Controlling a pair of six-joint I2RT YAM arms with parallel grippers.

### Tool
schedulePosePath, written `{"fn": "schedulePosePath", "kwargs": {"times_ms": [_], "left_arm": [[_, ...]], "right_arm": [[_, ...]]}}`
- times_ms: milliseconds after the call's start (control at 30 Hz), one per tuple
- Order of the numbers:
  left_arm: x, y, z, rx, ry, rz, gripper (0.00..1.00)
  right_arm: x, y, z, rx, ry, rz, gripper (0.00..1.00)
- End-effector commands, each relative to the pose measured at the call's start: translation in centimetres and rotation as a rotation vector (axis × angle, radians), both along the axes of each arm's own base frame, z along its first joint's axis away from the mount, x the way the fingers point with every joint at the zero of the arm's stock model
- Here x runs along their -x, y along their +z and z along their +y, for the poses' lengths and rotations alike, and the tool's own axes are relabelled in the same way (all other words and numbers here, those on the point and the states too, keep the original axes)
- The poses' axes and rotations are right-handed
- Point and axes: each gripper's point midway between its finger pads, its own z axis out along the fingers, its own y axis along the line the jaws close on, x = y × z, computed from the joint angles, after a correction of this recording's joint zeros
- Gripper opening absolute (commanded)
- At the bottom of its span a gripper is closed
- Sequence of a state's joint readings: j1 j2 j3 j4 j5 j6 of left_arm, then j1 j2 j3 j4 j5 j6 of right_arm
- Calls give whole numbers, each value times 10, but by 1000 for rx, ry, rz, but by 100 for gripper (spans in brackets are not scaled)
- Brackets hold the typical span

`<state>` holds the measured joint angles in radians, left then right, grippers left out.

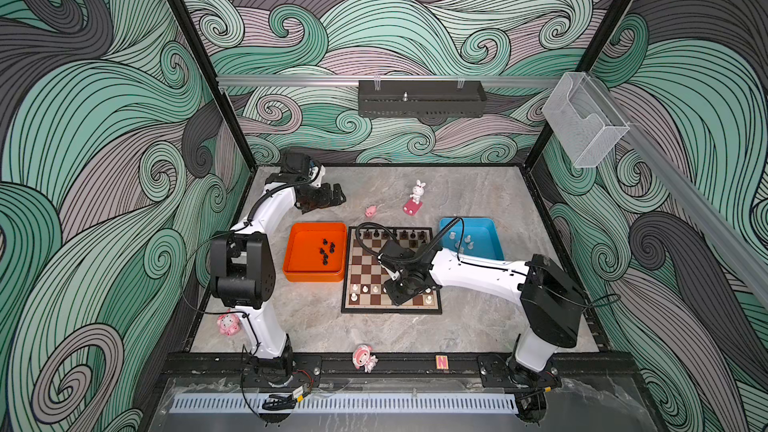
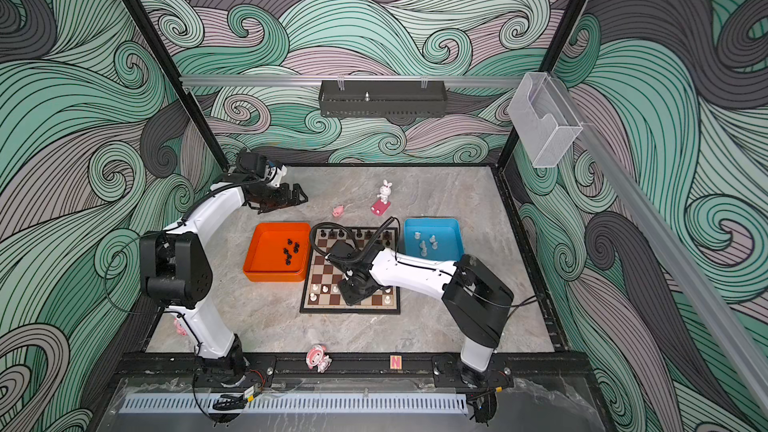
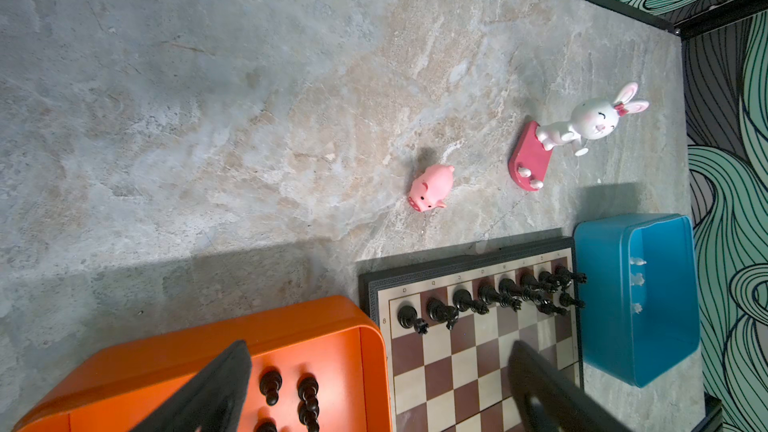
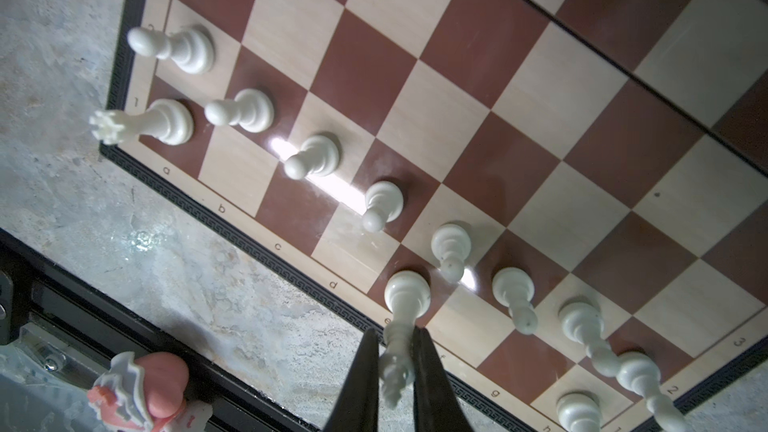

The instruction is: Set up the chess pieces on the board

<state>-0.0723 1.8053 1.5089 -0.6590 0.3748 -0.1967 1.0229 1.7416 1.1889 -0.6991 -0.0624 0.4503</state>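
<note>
Board [image 1: 368, 270] sits mid-table, between the orange tray [image 1: 311, 277] on its left and the blue tray [image 1: 492, 238] on its right.

Step in hand, as I read it: you're placing a white back-row piece.
- The right gripper [image 4: 396, 338] is over the board's near edge, jaws clamped on the upper part of a tall white piece [image 4: 407, 292].
- Its base looks to be down on the dark e-file square of the near row. I can't confirm it's fully seated.
- The left gripper [image 1: 332, 198] hangs behind the orange tray with its jaws wide apart, holding nothing.

Next move, my call:
- Release, then lift straight up. White pawns [image 4: 311, 155] stand just beside that square, so any sideways drift could knock them.
- Then go to the blue tray for the next of the loose white pieces [image 1: 461, 241].
- The loose black pieces [image 1: 326, 249] in the orange tray are left-arm work.
- The black row [image 1: 390, 235] on the far edge looks mostly filled.

Hard to see:
- In both top views the right arm covers the middle and near-right squares, so you can't count the near rows there.
- The held piece's crown is blurred between the fingers, so I can't tell king from queen.
- The right wrist view cuts off the h-corner pieces.
- The tray pieces are too small to type.
</note>
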Motion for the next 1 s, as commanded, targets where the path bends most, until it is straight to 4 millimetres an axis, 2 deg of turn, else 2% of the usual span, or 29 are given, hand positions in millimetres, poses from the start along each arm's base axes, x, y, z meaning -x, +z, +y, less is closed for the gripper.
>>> {"fn": "schedulePosePath", "kwargs": {"times_ms": [0,633,967], "left_arm": [[-3,2,1,15,10,7,99],[-3,1,0,19,8,11,99],[-3,1,0,19,8,12,99]], "right_arm": [[-4,2,2,-5,-20,3,16],[0,-4,1,3,-23,40,16],[-3,-3,-10,45,-59,20,16]]}}
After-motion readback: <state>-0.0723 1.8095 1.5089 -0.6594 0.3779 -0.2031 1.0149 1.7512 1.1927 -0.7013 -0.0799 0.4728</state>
